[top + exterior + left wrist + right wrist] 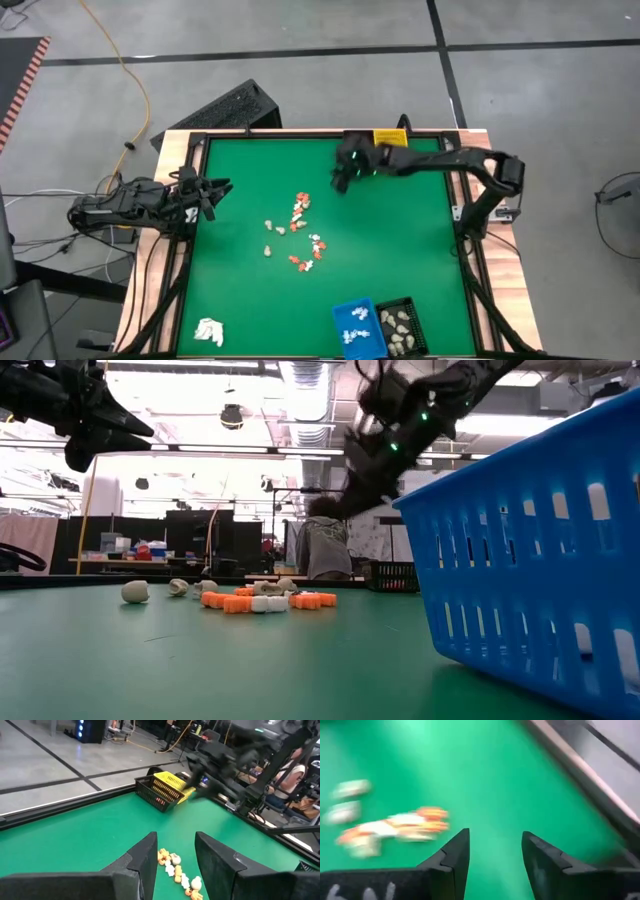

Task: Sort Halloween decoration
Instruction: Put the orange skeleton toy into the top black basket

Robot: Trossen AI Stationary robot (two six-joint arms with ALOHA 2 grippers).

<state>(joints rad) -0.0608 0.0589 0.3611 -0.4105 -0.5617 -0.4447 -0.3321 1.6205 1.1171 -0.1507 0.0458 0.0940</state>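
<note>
Our right end effector (343, 180), fingers spread and empty, hangs far-side above the desk (250, 200); descending blindly could scatter the clustered Halloween decoration (300, 232).

The bench (400, 240) was a flat, bright green, framed in pale wood with black rails. Scattered across it, the Halloween decoration (300, 235) showed orange-red, white and cream-beige — no two clusters quite alike. A blue basket (357, 328) sat beside a black basket (402, 327) holding beige pieces, and a yellow basket (170, 784) lay against another black one. Both arms were dark; the left fingers (145, 857) and right fingers (455, 852) were black. A white wadded lump (208, 331) lay near one corner.
</note>
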